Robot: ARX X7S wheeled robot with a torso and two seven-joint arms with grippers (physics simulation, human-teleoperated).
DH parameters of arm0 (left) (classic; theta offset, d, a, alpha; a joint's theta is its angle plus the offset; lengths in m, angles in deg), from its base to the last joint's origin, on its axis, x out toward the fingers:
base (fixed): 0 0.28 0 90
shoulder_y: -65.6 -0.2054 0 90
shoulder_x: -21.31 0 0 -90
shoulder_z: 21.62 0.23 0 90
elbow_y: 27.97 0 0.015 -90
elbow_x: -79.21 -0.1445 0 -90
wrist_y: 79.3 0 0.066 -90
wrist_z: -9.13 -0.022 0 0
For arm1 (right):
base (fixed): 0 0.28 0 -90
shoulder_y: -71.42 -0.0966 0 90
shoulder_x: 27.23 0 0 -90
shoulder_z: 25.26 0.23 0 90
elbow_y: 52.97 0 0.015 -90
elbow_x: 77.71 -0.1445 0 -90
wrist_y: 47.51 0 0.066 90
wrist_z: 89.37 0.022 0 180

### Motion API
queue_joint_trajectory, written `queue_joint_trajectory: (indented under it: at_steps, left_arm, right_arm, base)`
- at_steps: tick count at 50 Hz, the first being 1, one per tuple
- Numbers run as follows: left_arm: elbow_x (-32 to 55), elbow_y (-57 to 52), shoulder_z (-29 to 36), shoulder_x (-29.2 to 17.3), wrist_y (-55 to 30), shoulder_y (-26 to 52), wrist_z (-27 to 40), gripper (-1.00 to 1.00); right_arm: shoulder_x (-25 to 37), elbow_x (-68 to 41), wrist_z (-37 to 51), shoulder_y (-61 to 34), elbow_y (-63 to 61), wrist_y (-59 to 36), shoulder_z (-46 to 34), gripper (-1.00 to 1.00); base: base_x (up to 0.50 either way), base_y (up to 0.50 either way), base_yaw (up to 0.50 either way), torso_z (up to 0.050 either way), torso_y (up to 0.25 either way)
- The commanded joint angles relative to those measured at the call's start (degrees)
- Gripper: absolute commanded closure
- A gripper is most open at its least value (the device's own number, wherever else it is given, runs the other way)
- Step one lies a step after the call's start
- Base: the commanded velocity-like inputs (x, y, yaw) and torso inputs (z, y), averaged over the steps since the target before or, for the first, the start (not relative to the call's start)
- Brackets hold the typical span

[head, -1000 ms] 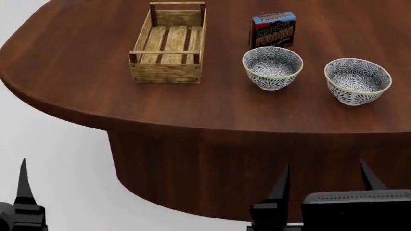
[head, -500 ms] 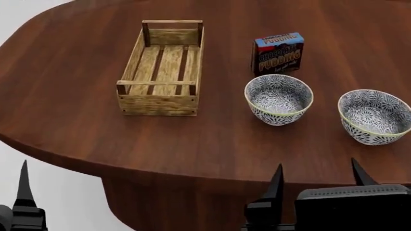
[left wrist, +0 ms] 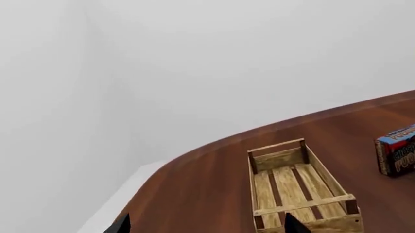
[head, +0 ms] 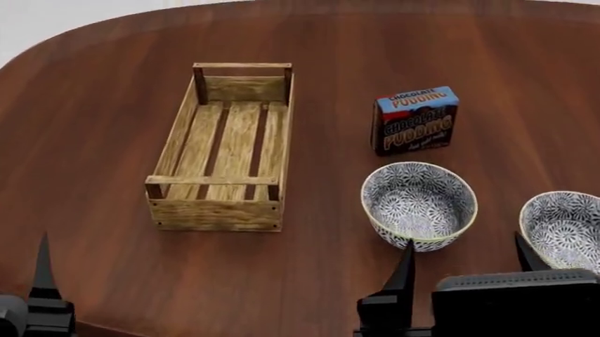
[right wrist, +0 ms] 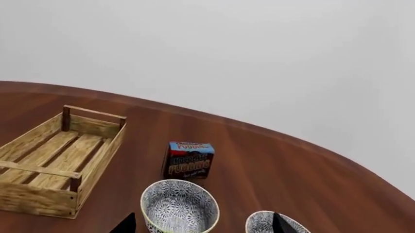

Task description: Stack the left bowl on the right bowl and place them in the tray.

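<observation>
Right pincer [head: 462,261] hovers spread above dark wooden table [head: 94,126], pale walls.

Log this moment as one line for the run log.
phase: approach | left bowl, right bowl: apart on table | tray: empty | left gripper, right gripper: open, holding nothing

The table [head: 84,133] is dark reddish wood, smooth with a soft sheen and fine grain; the tray [head: 216,214] is pale, rough, matt wood with darker corner posts; the left bowl [head: 419,205] and right bowl [head: 565,230] look like glazed ceramic, patterned blue-white, slightly glossy; the pudding box [head: 415,120] looks like printed cardboard; the right gripper [head: 464,263] is matt black.
</observation>
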Motion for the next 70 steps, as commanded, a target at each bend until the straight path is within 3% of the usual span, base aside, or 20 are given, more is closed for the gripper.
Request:
queue_joint_trajectory:
  at_steps: [1,70]
  left_arm:
    - [-0.06,-0.52,0.05,-0.37,-0.04,-0.65,0.32,-1.00]
    - [4.04,-0.68,-4.58,-0.12,4.30,-3.42,0.83,-1.00]
  right_arm:
    - [0.20,-0.13,0.25,0.43,0.21,0.25,-0.26,-1.00]
    - [1.05,-1.00,1.19,1.62,-0.67,-0.07,-0.74,-1.00]
  base:
    - [0.50,0.00,0.00,0.000,0.000]
    - [0.48,0.00,0.00,0.000,0.001]
